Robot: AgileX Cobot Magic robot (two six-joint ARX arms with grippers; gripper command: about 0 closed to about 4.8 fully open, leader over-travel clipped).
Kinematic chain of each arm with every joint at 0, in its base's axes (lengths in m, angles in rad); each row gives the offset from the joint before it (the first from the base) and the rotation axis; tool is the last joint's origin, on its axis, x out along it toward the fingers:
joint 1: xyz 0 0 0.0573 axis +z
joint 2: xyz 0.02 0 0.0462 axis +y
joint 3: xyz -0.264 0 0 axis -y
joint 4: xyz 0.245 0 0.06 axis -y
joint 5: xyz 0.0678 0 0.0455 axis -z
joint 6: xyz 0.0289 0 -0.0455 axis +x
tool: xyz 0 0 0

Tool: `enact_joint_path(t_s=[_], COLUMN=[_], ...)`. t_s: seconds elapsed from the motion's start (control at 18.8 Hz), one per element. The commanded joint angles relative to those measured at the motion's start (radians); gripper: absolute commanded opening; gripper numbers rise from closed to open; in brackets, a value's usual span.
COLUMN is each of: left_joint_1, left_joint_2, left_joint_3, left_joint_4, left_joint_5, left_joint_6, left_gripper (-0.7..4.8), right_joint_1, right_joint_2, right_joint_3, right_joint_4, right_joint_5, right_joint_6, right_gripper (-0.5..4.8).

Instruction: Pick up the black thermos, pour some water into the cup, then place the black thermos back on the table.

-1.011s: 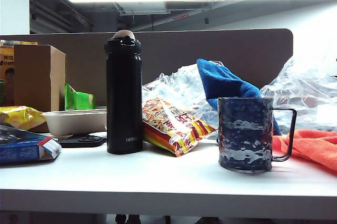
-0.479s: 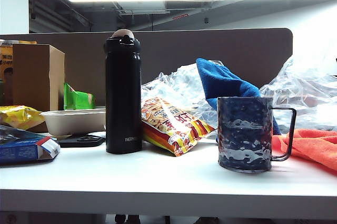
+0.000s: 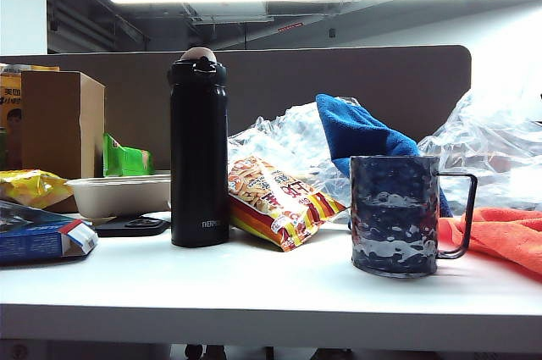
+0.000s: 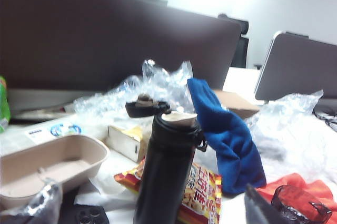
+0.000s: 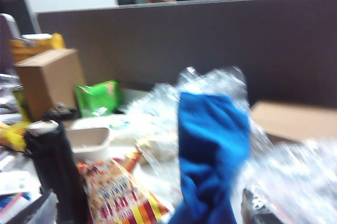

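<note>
The black thermos [image 3: 199, 152] stands upright on the white table [image 3: 254, 288], left of centre, with its lid open. The dark blue dimpled cup [image 3: 394, 216] stands to its right, handle pointing right. Neither arm shows in the exterior view. In the left wrist view the thermos [image 4: 166, 176] rises ahead of my left gripper [image 4: 148, 204], which is open, its fingertips [image 4: 255, 205] far apart and clear of the bottle; the cup's rim [image 4: 301, 208] shows beyond one tip. My right gripper [image 5: 145, 205] is open too, with the thermos [image 5: 58, 176] off to one side.
A snack bag [image 3: 275, 203] leans between thermos and cup. A blue cloth [image 3: 360, 135] and crumpled clear plastic [image 3: 500, 148] lie behind, an orange cloth [image 3: 500, 237] right of the cup. Left of the thermos sit a beige bowl [image 3: 118, 195], cardboard box [image 3: 59, 123] and blue carton [image 3: 38, 237].
</note>
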Motion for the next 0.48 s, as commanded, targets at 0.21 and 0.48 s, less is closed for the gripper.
enact_joint_path(t_s=[0.21,0.48], left_joint_1=[-0.052,-0.123], left_joint_2=[0.316,0.556], left_joint_3=[0.075,0.076], left_joint_4=[0.105,0.237], left_joint_5=[0.118,0.047], left_joint_6=[0.118,0.196], left_gripper=[4.79,4.79], right_joint_1=[0.06,0.183], right_joint_2=[0.116,0.187], right_joint_3=[0.109,0.112], right_joint_4=[0.079,0.085], right_joint_5=[0.023,0.109], right_joint_6=[0.006,0.005], right_gripper=[4.79,4.79])
